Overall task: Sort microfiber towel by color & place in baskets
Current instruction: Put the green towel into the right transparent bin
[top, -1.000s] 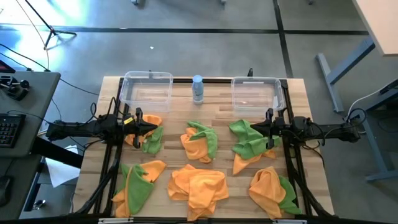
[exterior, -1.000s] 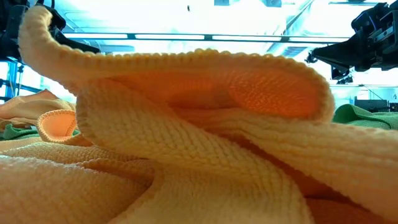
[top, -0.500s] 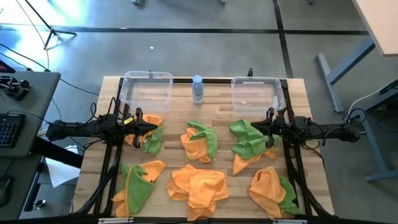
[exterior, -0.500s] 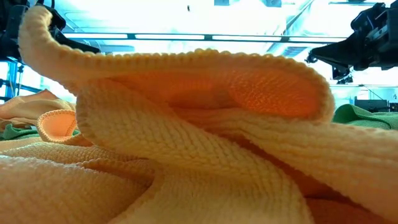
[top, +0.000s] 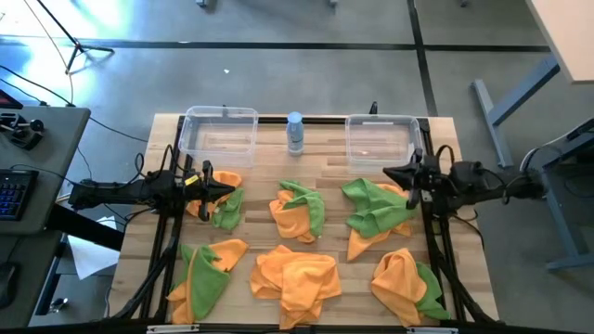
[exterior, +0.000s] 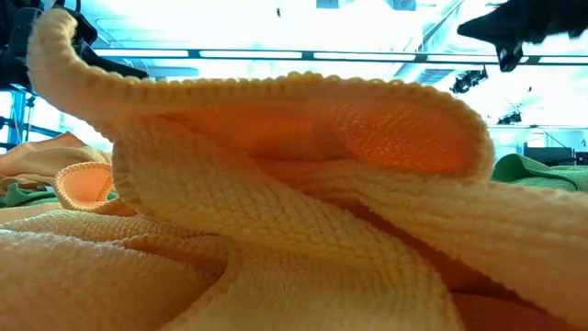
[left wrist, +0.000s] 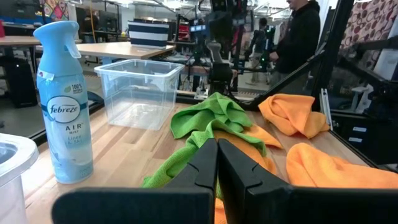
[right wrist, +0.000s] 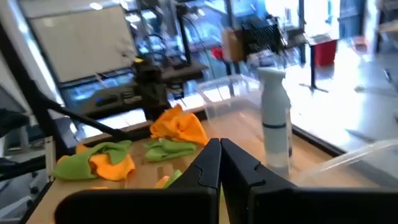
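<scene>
The right gripper is lifting and pulling back from the green towel (fingers closed, empty); the left gripper, fingers closed, is hovering.

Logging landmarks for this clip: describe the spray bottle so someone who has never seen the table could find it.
Start at the wooden table and look along its far edge, where two clear baskets, one on the left and one on the right, stand. The spray bottle stands upright between them. It is the only pale blue, labelled, trigger-topped thing; everything else nearby is cloth or a clear tub.

spray bottle, wooden table, keyboard
</scene>
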Action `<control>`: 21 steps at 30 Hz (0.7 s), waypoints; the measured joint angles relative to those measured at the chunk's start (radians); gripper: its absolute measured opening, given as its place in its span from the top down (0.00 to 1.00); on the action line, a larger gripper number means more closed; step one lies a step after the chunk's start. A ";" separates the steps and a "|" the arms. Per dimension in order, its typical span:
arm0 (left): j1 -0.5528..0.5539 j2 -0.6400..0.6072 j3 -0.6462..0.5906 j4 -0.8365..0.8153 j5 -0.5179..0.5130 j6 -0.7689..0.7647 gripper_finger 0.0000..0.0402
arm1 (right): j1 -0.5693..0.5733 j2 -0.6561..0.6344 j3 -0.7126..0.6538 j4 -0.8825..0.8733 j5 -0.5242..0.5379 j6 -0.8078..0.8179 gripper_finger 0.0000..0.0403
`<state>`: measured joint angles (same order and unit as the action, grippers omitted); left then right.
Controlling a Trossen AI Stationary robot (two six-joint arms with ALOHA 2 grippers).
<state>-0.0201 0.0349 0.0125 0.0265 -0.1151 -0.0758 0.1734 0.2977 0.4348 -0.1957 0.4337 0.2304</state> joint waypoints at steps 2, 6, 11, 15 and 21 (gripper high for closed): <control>0.000 0.000 0.000 0.000 0.000 0.000 1.00 | 0.037 0.117 0.103 -0.090 0.058 0.074 1.00; 0.000 0.000 0.000 0.000 0.000 0.000 1.00 | 0.099 0.376 0.365 -0.417 0.182 0.331 1.00; 0.000 0.000 0.000 0.000 0.000 0.000 1.00 | 0.136 0.687 0.690 -0.906 0.199 0.730 1.00; 0.000 0.000 0.000 0.000 0.000 0.000 1.00 | 0.137 0.879 0.864 -1.226 0.103 1.033 1.00; 0.000 0.000 0.000 0.000 0.000 0.000 1.00 | 0.137 1.048 0.902 -1.341 -0.065 1.267 1.00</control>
<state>-0.0203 0.0345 0.0128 0.0265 -0.1152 -0.0759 0.3103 1.3453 1.3370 -1.5368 0.3691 1.4973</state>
